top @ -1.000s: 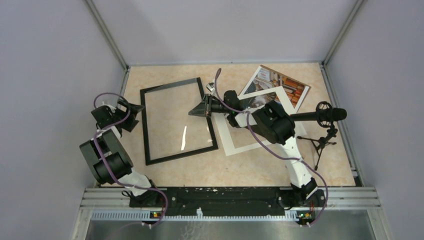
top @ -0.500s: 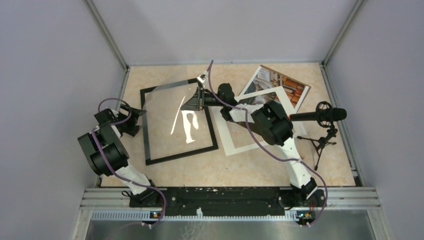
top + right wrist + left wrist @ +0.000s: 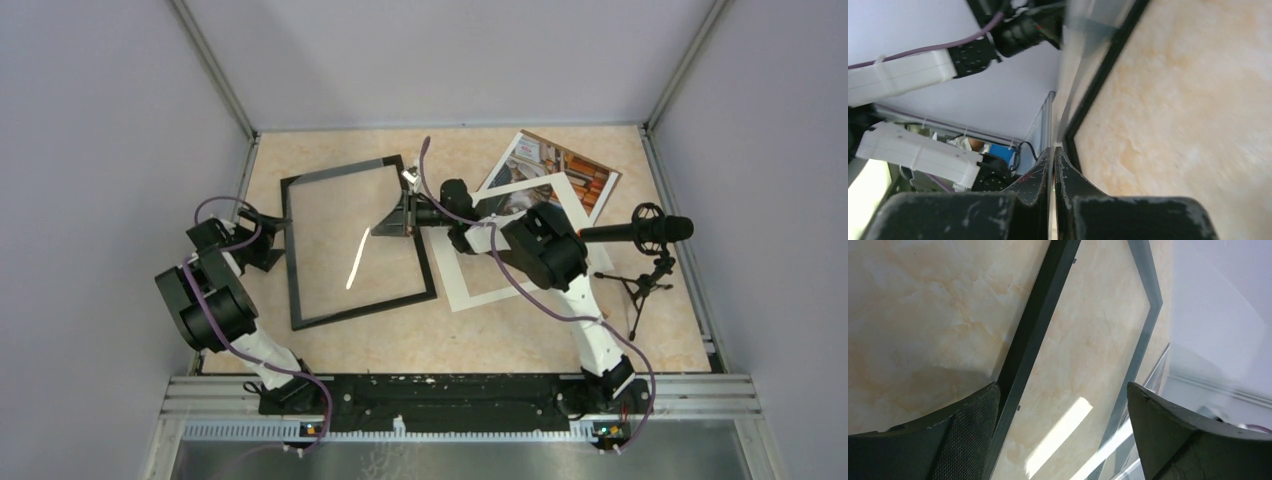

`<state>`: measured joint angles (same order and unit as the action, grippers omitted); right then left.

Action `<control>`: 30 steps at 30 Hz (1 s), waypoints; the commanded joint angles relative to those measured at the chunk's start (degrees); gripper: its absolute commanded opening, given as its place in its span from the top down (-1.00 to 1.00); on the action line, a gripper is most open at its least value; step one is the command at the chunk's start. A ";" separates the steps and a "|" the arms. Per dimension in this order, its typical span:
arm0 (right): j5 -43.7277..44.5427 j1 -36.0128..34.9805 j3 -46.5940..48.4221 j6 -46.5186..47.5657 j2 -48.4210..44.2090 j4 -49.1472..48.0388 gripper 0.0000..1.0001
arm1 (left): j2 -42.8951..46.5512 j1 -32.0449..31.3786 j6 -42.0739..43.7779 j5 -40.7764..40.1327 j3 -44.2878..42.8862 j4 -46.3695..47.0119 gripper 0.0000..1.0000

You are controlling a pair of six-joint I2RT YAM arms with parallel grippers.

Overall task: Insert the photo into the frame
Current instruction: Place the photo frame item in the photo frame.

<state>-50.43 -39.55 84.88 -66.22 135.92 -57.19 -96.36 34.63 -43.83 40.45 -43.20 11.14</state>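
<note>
The black picture frame (image 3: 365,308) lies flat on the table at centre left. A clear pane (image 3: 355,265) sits tilted over it, its right edge raised. My right gripper (image 3: 397,216) is shut on that raised edge; in the right wrist view the gripper (image 3: 1054,150) pinches the thin pane (image 3: 1070,75) edge-on beside the frame border (image 3: 1098,85). My left gripper (image 3: 268,238) is open at the frame's left side; in the left wrist view the gripper (image 3: 1063,410) straddles the border (image 3: 1038,325) without touching it. The photo (image 3: 565,170) lies at the back right, partly under the white mat (image 3: 480,297).
A microphone on a small tripod (image 3: 645,235) stands at the right, close to the right arm. Grey walls with metal rails close in the table on three sides.
The pane's raised right edge went up, with a big glare, then came back lower over the frame. The right gripper kept hold of it. The left gripper shifted slightly nearer.
</note>
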 commanded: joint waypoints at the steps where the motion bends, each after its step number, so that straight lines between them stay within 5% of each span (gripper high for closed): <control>1: 2.67 1.89 -4.04 3.80 -3.27 6.21 1.00 | 2.78 0.43 -0.68 1.85 0.67 2.67 -0.97; 9: 6.47 1.97 -5.06 12.50 -8.13 17.10 1.00 | 3.09 0.89 -0.79 1.94 0.68 2.70 -0.97; 30: 8.33 2.23 2.21 9.38 -0.51 18.59 1.00 | 0.73 0.88 -1.56 2.54 1.69 3.71 -0.97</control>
<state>-42.96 -37.32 84.38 -57.49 134.91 -36.99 -95.15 35.38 -45.39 41.34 -42.09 13.34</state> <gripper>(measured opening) 0.004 0.986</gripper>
